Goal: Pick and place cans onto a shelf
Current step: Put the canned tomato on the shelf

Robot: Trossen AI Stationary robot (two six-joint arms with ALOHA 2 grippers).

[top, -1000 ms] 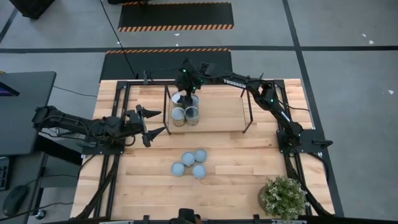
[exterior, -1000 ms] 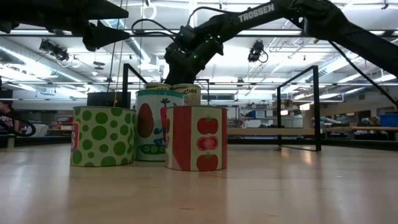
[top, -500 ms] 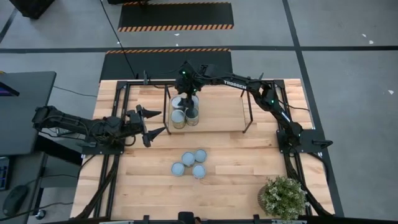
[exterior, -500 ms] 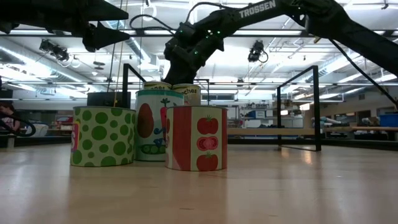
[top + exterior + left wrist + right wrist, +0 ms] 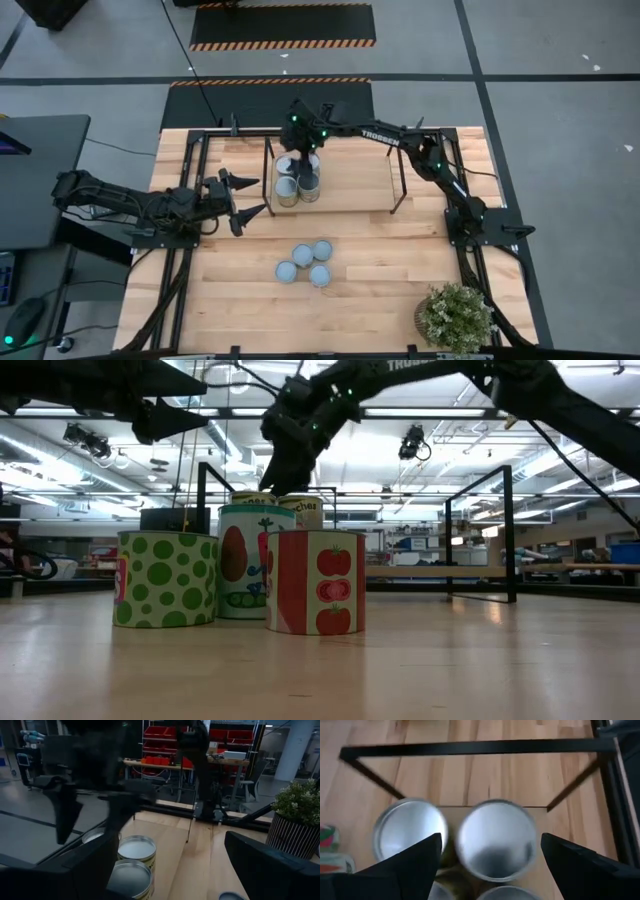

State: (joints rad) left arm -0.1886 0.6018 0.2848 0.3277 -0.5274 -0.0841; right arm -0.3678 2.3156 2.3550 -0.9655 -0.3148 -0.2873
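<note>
The shelf (image 5: 398,182) stands at the table's far middle, a frame of thin dark rods (image 5: 470,746) on light wood. Several cans stand on their bases at its left end (image 5: 309,184), their silver tops showing in the right wrist view (image 5: 495,840). My right gripper (image 5: 298,162) hangs open above them, pointing down, its fingers (image 5: 415,865) clear of the tops. Several more cans (image 5: 304,256) stand on the table's near middle, among them a tomato-label can (image 5: 315,582). My left gripper (image 5: 246,196) waits open and empty left of the shelf.
A potted plant (image 5: 455,315) stands at the near right corner. Black rails (image 5: 185,200) run along the table's left and right edges. The shelf's right part (image 5: 355,175) is bare wood. The shelf's upright posts (image 5: 510,530) stand around the cans.
My right gripper has risen a little but is still just over the shelf's cans, and the cans have stayed where they stood.
</note>
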